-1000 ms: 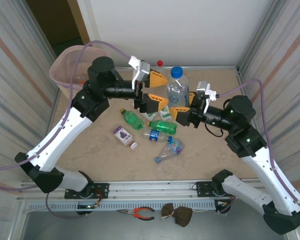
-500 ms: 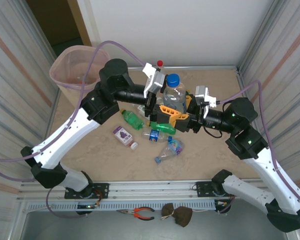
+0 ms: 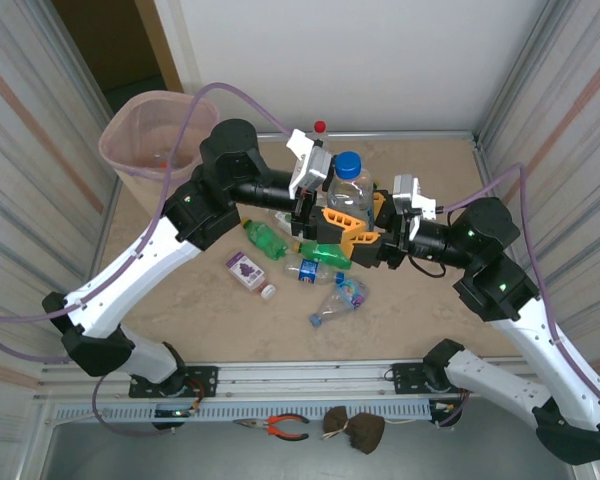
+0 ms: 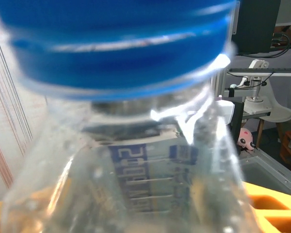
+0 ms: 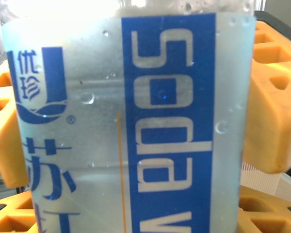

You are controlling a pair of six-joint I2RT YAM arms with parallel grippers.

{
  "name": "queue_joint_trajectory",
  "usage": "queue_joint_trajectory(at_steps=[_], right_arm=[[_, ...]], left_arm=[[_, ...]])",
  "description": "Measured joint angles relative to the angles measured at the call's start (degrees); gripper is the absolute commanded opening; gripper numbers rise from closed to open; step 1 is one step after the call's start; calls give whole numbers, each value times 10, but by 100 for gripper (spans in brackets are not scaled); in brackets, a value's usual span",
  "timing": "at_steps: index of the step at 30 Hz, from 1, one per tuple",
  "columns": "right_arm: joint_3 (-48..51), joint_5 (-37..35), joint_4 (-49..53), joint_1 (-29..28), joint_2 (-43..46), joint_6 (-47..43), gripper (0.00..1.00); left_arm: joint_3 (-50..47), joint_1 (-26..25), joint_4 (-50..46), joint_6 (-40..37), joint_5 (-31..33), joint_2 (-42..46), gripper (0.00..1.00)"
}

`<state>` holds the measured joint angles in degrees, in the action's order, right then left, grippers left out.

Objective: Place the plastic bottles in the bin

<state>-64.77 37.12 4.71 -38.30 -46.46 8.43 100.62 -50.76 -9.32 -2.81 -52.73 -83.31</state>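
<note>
now right fingers (image 5: 269,116) clamp the clear bottle (image 5: 136,121), left fingers (image 3: 334,214) flanking it

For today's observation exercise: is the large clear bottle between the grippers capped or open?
Capped. A blue cap sits on the bottle, seen from above and close up in the left wrist view.

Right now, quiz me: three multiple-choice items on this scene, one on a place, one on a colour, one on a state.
1. The bin stands: A) far left B) centre C) near right.
2. The upright bottle has a cap coloured: A) red B) blue C) yellow.
3. The upright bottle is: A) lying loose B) inside the bin C) clamped by the right tool.
Key: A, it sits off the table's far left corner; B, the cap is blue; C, pads press both its sides.
</note>
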Motion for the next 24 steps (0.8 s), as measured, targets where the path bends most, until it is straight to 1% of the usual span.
queue_joint_trajectory(at_steps=[7, 13, 15, 20, 24], right_arm=[[0, -4, 0, 0, 2, -3, 58], [0, -12, 1, -1, 4, -11, 61], [0, -13, 1, -1, 4, -14, 64], [0, -19, 10, -1, 11, -17, 78], [2, -33, 21, -3, 27, -17, 81]], left_arm=[[0, 0, 3, 0, -1, 0, 57], [0, 0, 3, 0, 0, 0, 54], [0, 0, 4, 0, 1, 0, 54], [0, 0, 4, 0, 5, 0, 54], [0, 0, -2, -8, 19, 1, 54]])
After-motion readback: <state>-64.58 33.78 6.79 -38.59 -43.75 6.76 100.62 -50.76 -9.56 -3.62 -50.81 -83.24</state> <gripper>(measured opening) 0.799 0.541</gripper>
